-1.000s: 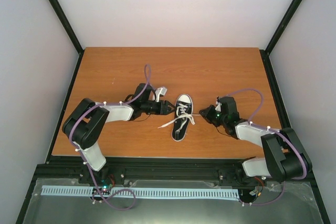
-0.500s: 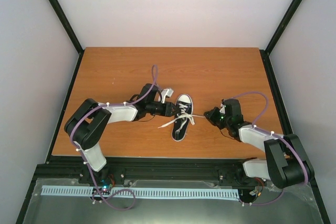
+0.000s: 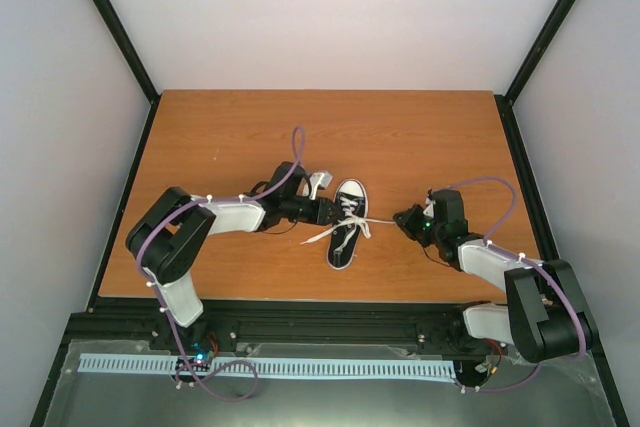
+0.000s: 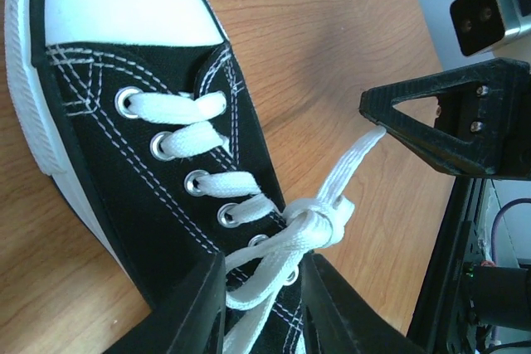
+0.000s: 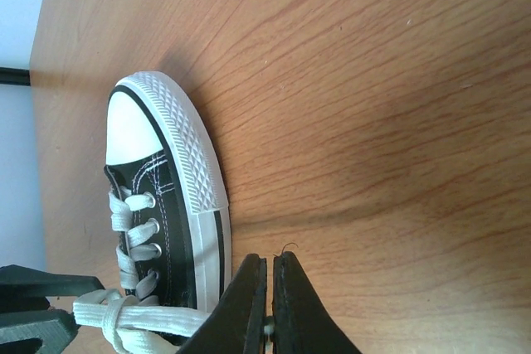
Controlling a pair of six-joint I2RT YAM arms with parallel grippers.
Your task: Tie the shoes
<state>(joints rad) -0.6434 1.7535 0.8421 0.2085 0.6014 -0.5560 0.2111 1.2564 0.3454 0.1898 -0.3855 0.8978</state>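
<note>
Sneaker (image 3: 346, 227) on table (image 3: 220, 137); right tool (image 5: 270, 271) clenched on lace (image 5: 158, 319); left tool (image 4: 261, 267) straddles lace beside knot (image 4: 319, 220), grip unclear.

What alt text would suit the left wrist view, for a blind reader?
A small black canvas sneaker with a white rubber toe cap lies on a brown wooden table, its white laces crossed in a knot. One lace end runs to the right gripper; the left gripper's jaws stand apart around other strands.
</note>
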